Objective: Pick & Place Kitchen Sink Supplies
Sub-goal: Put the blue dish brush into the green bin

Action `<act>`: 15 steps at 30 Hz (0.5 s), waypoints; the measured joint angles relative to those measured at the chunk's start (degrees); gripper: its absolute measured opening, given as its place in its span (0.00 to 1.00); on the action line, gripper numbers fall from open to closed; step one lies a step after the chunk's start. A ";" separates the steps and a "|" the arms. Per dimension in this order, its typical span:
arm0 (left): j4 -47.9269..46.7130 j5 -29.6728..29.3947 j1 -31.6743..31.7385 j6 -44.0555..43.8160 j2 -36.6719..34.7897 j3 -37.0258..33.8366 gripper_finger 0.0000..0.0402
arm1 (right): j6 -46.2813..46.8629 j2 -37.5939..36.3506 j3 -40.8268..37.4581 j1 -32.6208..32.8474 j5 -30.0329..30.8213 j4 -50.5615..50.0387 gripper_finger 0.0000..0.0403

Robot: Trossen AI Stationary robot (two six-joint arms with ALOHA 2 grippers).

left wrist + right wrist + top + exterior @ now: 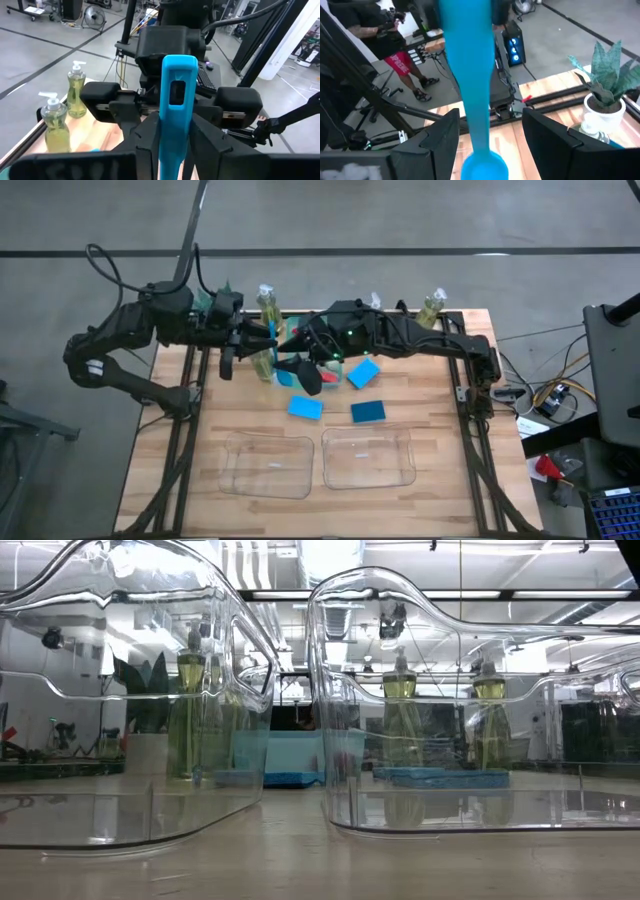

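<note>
Bins come first: two clear plastic bins (267,465) sit side by side along the near edge of the wooden table (440,480), with nothing visible inside them. Just beyond them lie three flat blue rectangular sponges (305,407), apart from one another around the table's middle.

Farther back, toward the far edge, the two arms meet over a slim blue plastic brush (177,90). The left gripper (174,150) has its fingers (148,140) closed narrowly against the handle's sides, below the hanging hole. The right gripper (490,135) faces it with its fingers (436,137) spread wide on either side of the same handle, not touching it. This looks like a hand-over in mid-air.

The brush is probably light and stiff, and its smooth plastic is likely slippery. The flat, broader part of the handle seems the best place to grip, squarely across its width, so it cannot pivot. The right gripper should take a free stretch clear of the left fingers.

Small clear pump bottles of yellow-green liquid (76,92) stand near the far edge. A small potted green plant (605,90) stands at the far left corner.
</note>
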 joint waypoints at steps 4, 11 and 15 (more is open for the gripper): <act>0.03 -0.01 0.00 -0.01 0.00 0.00 0.21 | -0.05 0.50 0.17 0.03 -0.02 0.49 0.49; 0.05 -0.06 0.00 0.00 0.00 0.00 0.21 | -0.38 0.51 0.17 0.03 -0.05 0.56 0.38; 0.07 -0.18 0.00 0.01 0.00 0.00 0.22 | -0.38 0.51 0.17 0.03 -0.12 0.54 0.28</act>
